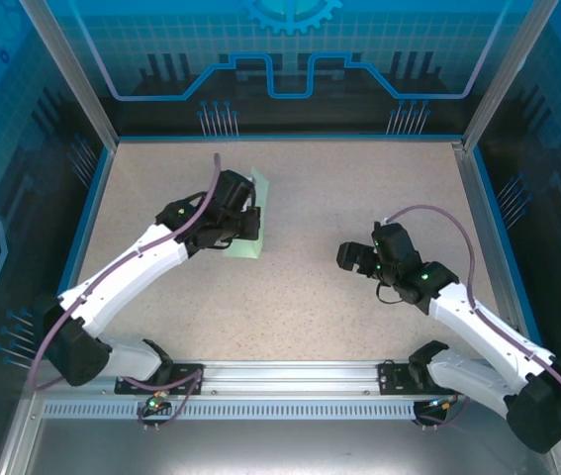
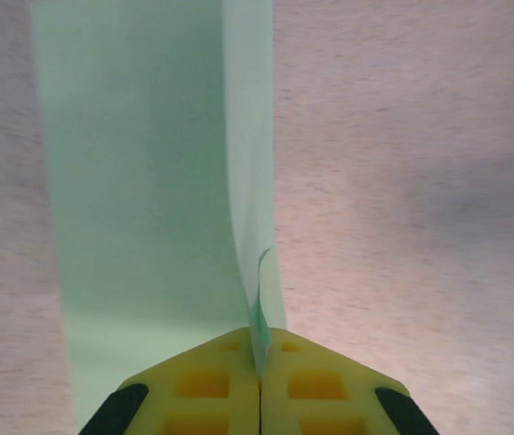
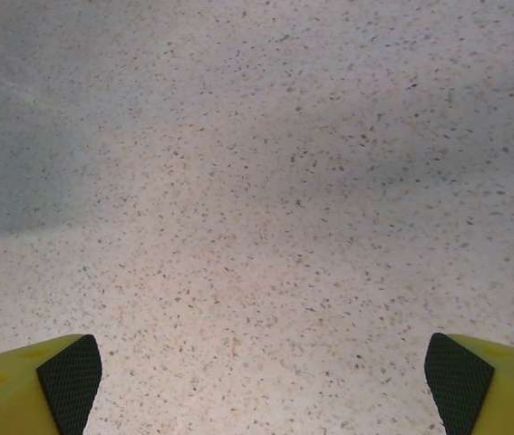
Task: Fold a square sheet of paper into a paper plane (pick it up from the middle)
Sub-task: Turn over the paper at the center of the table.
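The square sheet of pale mint-green paper [image 2: 148, 181] sits pinched in my closed left end effector [image 2: 259, 367], likely for creasing; my right end effector [image 3: 257, 376] gapes empty.

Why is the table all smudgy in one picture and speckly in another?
Left wrist view: the table is blurred and pinkish, the speckles smeared, the paper soft too. Right wrist view: speckles sharp, a grey shadow at the left. Top view: even light, blue-tinted walls.

paper [image 1: 259, 203] at left, right hand [image 1: 353, 259] at right
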Motion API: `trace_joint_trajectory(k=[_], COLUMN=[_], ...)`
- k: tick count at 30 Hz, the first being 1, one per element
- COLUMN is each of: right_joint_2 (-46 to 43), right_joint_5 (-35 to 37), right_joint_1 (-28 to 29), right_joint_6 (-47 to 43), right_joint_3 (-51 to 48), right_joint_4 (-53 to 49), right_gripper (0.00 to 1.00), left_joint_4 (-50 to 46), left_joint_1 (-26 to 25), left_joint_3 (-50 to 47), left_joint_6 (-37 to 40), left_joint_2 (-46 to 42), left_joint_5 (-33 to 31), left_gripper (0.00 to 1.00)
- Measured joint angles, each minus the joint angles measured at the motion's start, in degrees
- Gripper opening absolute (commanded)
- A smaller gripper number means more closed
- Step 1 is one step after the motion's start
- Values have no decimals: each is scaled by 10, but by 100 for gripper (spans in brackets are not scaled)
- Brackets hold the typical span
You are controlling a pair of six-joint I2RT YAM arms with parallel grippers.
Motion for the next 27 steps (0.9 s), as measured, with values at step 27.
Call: trace_joint_trajectory(k=[27], right_joint_2=[-147], right_joint_5=[-50], right_joint_1=[-114], right_joint_6=[-12], right_joint_3=[-5], right_joint_4=[-123], right_gripper=[96], left_joint_4=[22], left_joint_1=[-148], left_joint_3=[100], left_joint_6=[23], left_joint_2=[388], left_joint_5=[-216], left_gripper=[14])
